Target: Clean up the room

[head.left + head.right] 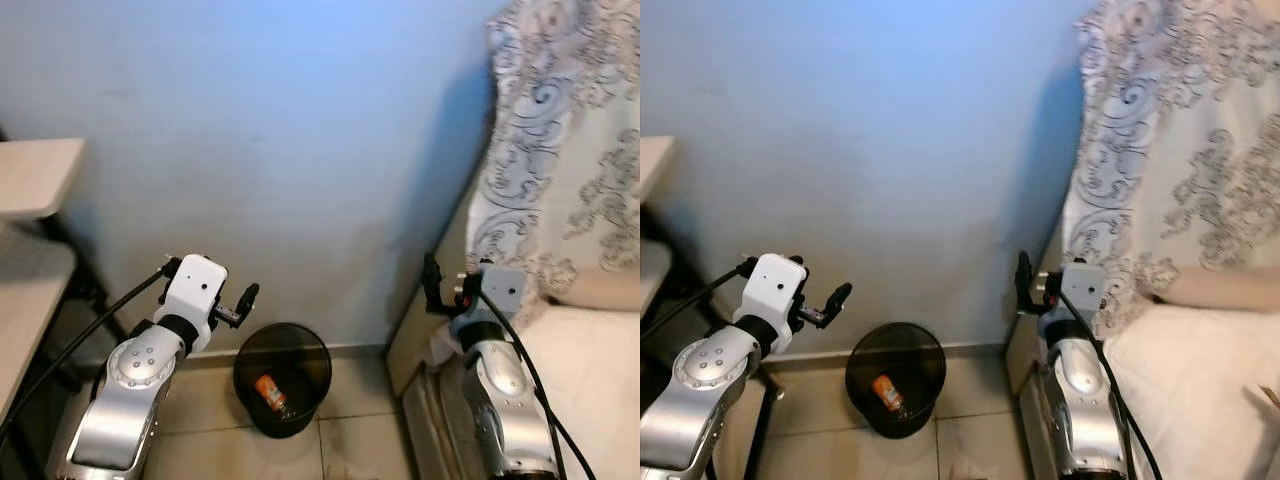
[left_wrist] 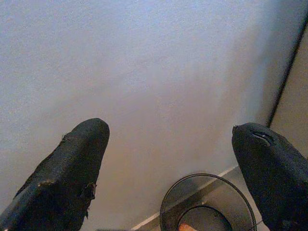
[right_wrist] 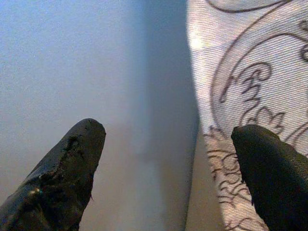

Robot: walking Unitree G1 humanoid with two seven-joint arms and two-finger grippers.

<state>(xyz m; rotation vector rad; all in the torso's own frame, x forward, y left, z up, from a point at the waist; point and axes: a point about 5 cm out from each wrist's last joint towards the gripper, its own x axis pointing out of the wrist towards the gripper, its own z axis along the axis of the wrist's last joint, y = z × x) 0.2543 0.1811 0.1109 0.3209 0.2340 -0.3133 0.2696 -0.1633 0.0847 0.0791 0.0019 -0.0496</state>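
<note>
Hands apart: left hand (image 1: 240,300) up and to the left of black bin (image 1: 283,378), right hand (image 1: 432,285) beside patterned curtain (image 1: 560,150)

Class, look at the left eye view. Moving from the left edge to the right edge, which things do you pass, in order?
Beige table → left gripper → black mesh wastebasket holding an orange item → right gripper → patterned curtain.

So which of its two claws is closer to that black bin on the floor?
The left. The left gripper hovers open well above the black bin's height, off to its left. The right gripper, also open, is off to the bin's right beside the patterned curtain.
</note>
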